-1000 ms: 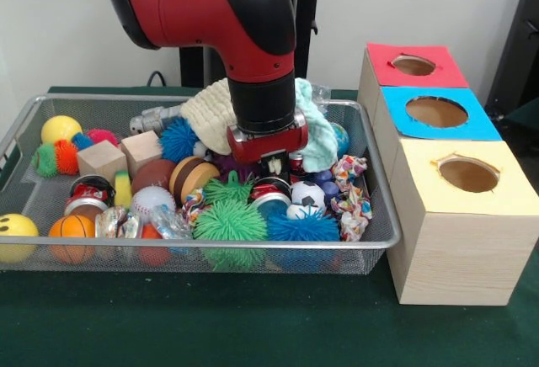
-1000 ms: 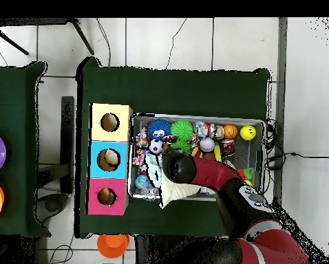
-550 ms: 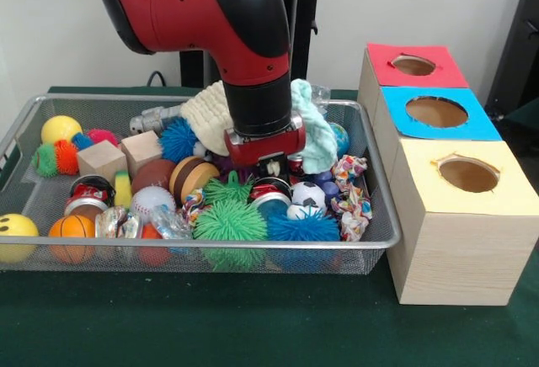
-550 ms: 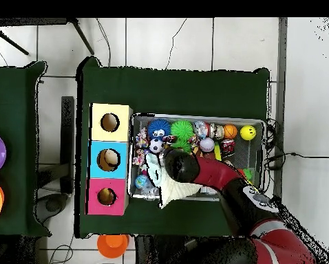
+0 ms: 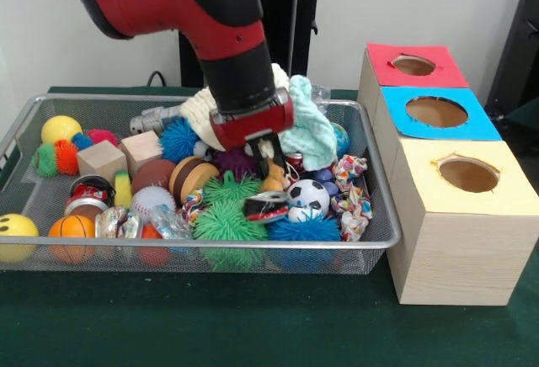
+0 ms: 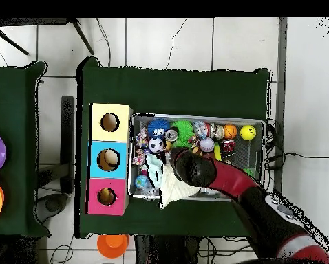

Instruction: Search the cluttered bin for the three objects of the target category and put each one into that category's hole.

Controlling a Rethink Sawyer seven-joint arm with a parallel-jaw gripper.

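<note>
I take the wire bin [image 5: 375, 183] as my landmark. At its left end sit a yellow ball [image 5: 61, 129], two wooden blocks [image 5: 101, 160] and a basketball [image 5: 72, 234]. Toward the middle, green spiky balls [image 5: 229, 220] crowd the front rim, with a blue one [image 5: 178, 139] behind. Above the bin's centre my gripper [image 5: 269, 161] hangs among the clutter; I cannot tell whether it grips anything. A crushed soda can [image 5: 266, 207] lies tilted just below it, beside a soccer ball [image 5: 308, 194]. A cloth [image 5: 309, 131] is heaped behind. Right of the bin stand the yellow [image 5: 468, 173], blue [image 5: 436, 112] and red [image 5: 413, 65] boxes, each with a hole.
</note>
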